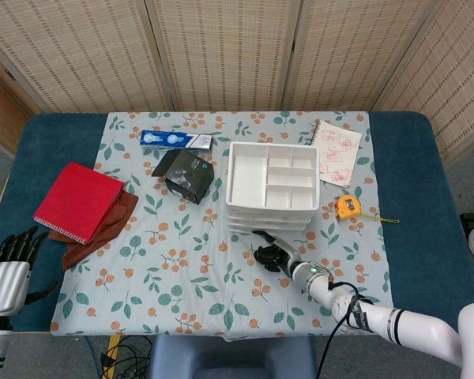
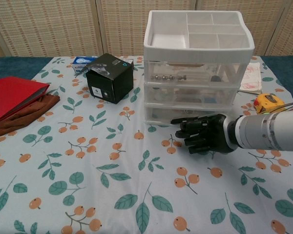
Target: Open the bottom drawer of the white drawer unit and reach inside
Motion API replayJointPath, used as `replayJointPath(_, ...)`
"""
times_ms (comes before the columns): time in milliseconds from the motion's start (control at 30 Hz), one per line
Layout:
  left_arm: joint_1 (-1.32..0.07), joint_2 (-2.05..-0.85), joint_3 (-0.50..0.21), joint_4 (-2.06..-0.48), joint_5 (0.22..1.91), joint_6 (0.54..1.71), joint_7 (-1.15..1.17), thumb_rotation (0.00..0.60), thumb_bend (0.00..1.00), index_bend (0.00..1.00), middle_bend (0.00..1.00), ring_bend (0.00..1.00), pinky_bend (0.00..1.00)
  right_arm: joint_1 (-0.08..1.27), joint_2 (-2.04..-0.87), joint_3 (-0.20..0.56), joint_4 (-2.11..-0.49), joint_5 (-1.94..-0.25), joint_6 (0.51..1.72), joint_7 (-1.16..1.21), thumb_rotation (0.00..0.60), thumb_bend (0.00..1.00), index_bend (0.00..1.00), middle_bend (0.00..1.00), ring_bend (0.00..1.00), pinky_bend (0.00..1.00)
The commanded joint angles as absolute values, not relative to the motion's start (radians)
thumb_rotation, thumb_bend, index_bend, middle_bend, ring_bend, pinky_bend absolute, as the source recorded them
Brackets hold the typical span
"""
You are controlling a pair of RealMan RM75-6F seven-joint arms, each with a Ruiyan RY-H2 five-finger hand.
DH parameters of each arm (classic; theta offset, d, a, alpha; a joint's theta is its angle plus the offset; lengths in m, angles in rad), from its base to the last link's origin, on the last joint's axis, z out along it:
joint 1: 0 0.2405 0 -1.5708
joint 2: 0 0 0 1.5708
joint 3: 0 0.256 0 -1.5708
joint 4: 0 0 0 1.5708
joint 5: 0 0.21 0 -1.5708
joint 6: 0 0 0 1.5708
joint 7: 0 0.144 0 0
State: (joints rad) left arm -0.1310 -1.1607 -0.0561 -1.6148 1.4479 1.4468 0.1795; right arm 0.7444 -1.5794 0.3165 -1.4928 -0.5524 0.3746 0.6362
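Woven folding screens [image 1: 221, 51] close off the back of the scene, and before them stands a blue table [image 1: 415, 205] covered with a pale cloth printed with leaves and berries [image 2: 88, 175]. Near the cloth's centre sits the white drawer unit [image 2: 199, 78], its open top tray split into compartments, its clear drawers all pushed in; small dark bits show through the top drawer, the rest is too hazy to tell. The bottom drawer [image 2: 161, 115] is shut. The right hand [image 2: 205, 134] touches its front with a fingertip, fingers loosely bent and holding nothing. The left hand [image 1: 9, 264] hovers above the table's near left edge, fingers spread. A red notebook [image 1: 79, 201] lies on brown cloth [image 1: 103, 233]; a black box [image 2: 110, 77] and yellow tape measure [image 2: 268, 103] sit nearby.
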Motion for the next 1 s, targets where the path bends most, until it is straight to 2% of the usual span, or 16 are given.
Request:
replayJointPath(33, -0.131, -1.160, -0.055, -1.617, 1.450, 1.447, 0.179, 0.600, 0.18, 0.11, 0.06, 0.08, 0.08, 0.744, -1.580, 0.316, -1.494, -0.550, 0.372, 0.635, 0.600, 0.82, 0.10, 0.82, 1.00, 0.99)
replayJointPath(200, -0.130, -1.159, -0.056, -1.620, 1.451, 1.451, 0.175, 0.600, 0.18, 0.11, 0.06, 0.08, 0.08, 0.740, -1.572, 0.316, -1.510, -0.550, 0.364, 0.631, 0.600, 0.82, 0.13, 0.82, 1.00, 0.99)
replayJointPath(600, -0.138, -1.161, -0.051, -1.623, 1.465, 1.442, 0.172, 0.600, 0.18, 0.11, 0.06, 0.08, 0.08, 0.719, -1.543, 0.300, -1.572, -0.563, 0.369, 0.617, 0.600, 0.81, 0.13, 0.81, 1.00, 0.99)
replayJointPath(767, -0.143, -1.162, -0.051, -1.629, 1.473, 1.440, 0.178, 0.600, 0.18, 0.11, 0.06, 0.08, 0.08, 0.699, -1.523, 0.292, -1.617, -0.595, 0.373, 0.603, 0.600, 0.81, 0.00, 0.77, 1.00, 0.99)
replayJointPath(1000, -0.151, -1.161, -0.052, -1.641, 1.475, 1.432, 0.187, 0.600, 0.18, 0.11, 0.06, 0.08, 0.08, 0.683, -1.508, 0.282, -1.635, -0.613, 0.362, 0.601, 0.600, 0.81, 0.00, 0.76, 1.00, 0.99)
